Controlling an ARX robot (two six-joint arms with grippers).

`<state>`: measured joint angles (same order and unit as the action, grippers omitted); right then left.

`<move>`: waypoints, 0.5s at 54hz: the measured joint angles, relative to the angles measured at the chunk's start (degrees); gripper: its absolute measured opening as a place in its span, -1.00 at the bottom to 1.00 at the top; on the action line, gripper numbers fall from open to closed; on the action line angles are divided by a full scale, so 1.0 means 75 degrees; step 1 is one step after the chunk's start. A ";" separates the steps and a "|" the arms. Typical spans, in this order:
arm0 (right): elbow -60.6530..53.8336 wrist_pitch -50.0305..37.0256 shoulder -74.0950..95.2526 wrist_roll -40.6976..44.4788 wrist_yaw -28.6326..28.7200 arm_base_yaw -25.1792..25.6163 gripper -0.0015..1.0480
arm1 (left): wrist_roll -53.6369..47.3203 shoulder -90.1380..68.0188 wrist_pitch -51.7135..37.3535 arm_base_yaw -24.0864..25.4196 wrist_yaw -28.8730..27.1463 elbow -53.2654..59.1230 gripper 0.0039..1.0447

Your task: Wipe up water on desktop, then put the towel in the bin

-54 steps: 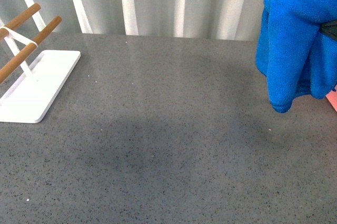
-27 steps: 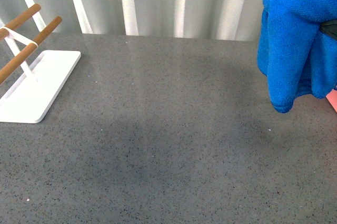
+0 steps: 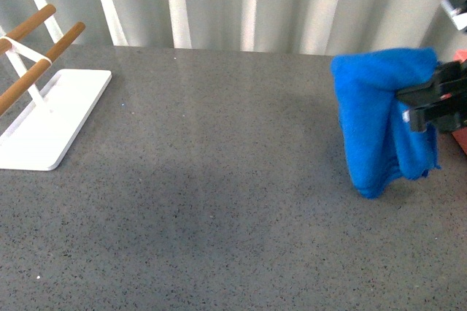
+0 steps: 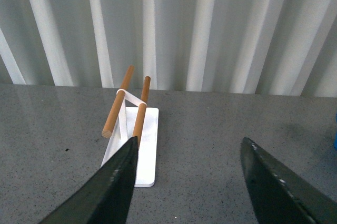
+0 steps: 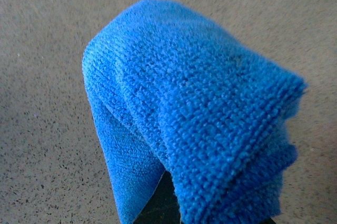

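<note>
Grey speckled desktop (image 3: 219, 201) before pale ribbed wall (image 3: 292, 4)

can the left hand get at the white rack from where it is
Probably yes. The left hand is open and pointed towards the rack, and nothing stands between them on the desktop. Whether the arm stretches that far cannot be told.

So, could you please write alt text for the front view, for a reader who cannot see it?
A bright blue fluffy towel hangs bunched from the black right gripper at the right edge, over a dark-grey speckled stone desktop. At far left stands a flat white rack with two wooden bars.
</note>
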<state>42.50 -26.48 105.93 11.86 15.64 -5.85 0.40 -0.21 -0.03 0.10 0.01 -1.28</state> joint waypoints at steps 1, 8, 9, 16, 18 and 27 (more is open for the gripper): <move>0.0108 0.0055 0.0160 0.0017 -0.0070 -0.0050 -0.94 | 0.0000 0.0000 0.0000 -0.0003 0.0000 0.0000 0.30; 0.0769 0.0335 0.1058 0.0020 -0.0245 -0.0289 -0.94 | 0.0000 0.0000 0.0000 -0.0003 0.0000 0.0000 0.68; 0.0828 0.0356 0.1139 0.0017 -0.0265 -0.0312 -0.94 | 0.0000 0.0000 0.0000 0.0000 0.0000 0.0000 0.71; 0.1373 0.0627 0.2087 0.0023 -0.0446 -0.0667 -0.94 | -0.0017 0.0000 0.0000 0.0000 0.0000 0.0000 0.86; 0.1419 0.0676 0.2238 0.0015 -0.0452 -0.0755 -0.94 | -0.0017 0.0000 0.0000 -0.0003 0.0003 0.0000 0.87; 0.1303 0.0551 0.2296 -0.0370 -0.0271 -0.0956 -0.94 | -0.0017 0.0000 0.0000 0.0000 0.0000 0.0000 0.87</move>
<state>52.27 -22.35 123.15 9.08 13.61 -13.02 0.27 -0.21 -0.03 0.10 0.01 -1.28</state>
